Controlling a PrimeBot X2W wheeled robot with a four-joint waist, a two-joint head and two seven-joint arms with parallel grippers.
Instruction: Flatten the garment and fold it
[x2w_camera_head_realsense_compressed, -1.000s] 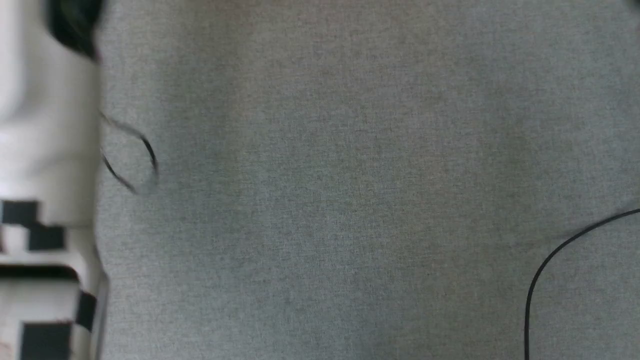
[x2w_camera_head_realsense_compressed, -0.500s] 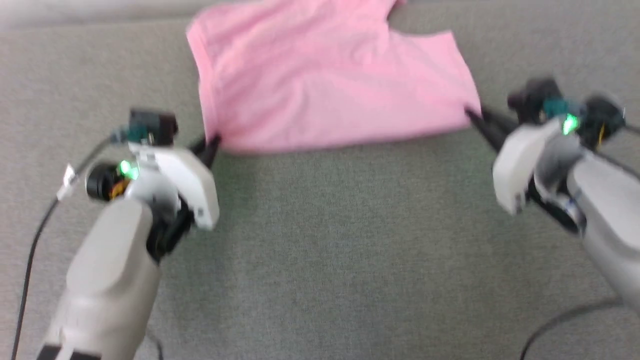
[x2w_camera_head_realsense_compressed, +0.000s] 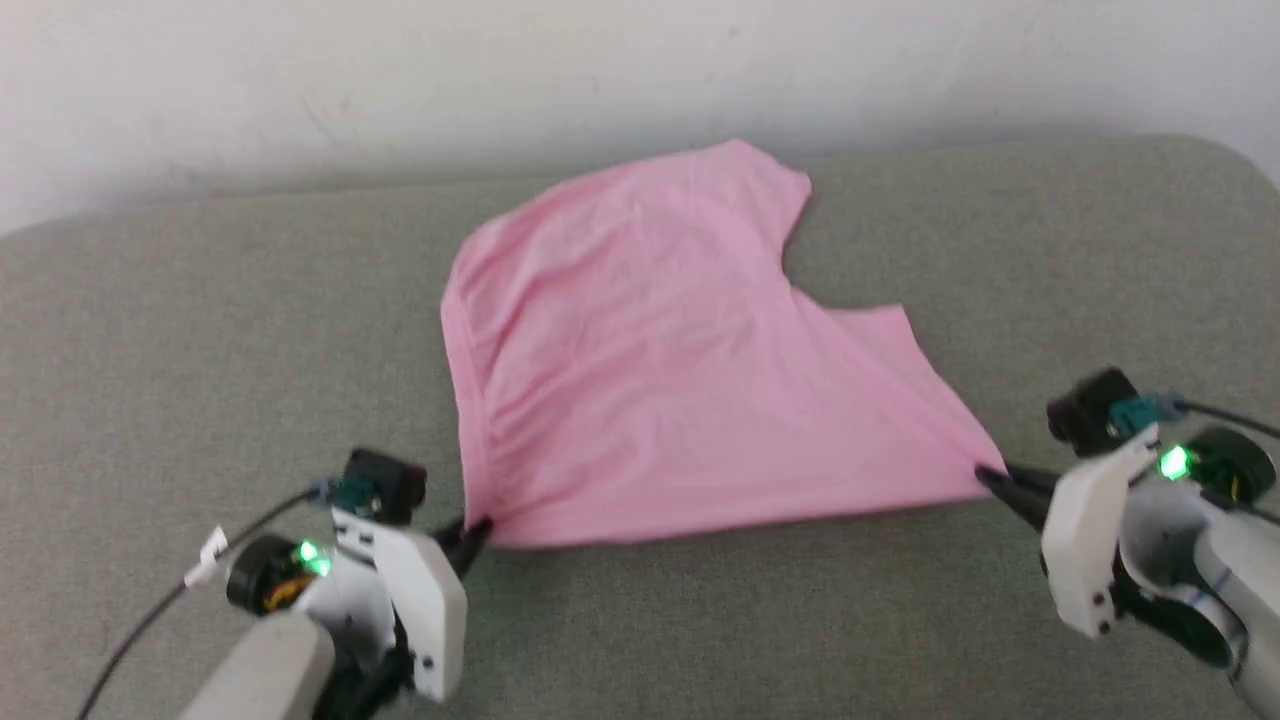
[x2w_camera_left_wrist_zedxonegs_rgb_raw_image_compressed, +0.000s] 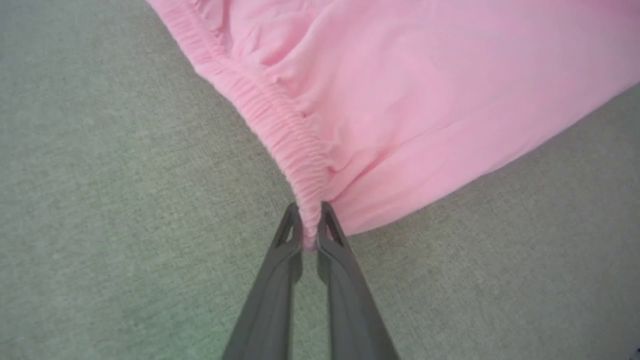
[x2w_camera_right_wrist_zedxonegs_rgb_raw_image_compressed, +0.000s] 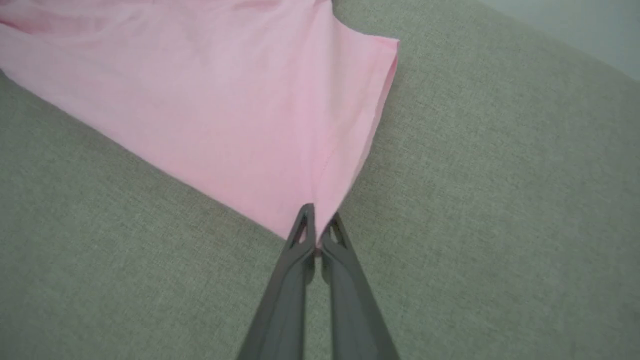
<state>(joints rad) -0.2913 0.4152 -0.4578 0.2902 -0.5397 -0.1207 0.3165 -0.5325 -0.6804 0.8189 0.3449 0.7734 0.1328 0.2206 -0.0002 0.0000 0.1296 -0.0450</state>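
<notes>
Garment (x2w_camera_head_realsense_compressed: 660, 380) lies spread on grey cushion (x2w_camera_head_realsense_compressed: 200, 350), its far edge near the wall (x2w_camera_head_realsense_compressed: 400, 80). We hold 2 near corners: left gripper (x2w_camera_head_realsense_compressed: 478, 528) clamped on the waistband (x2w_camera_left_wrist_zedxonegs_rgb_raw_image_compressed: 280, 125) end, right gripper (x2w_camera_head_realsense_compressed: 985, 478) clamped on a leg hem corner. Bare cushion lies on both sides & in front. Right arm is cut off by the picture edge; head view is a bit blurred.

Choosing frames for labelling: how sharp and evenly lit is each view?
Head view: mildly soft, left gripper and right gripper blurriest. Left wrist view: garment sharp at the waistband, softer farther off. Right wrist view: even light, no glare.
</notes>
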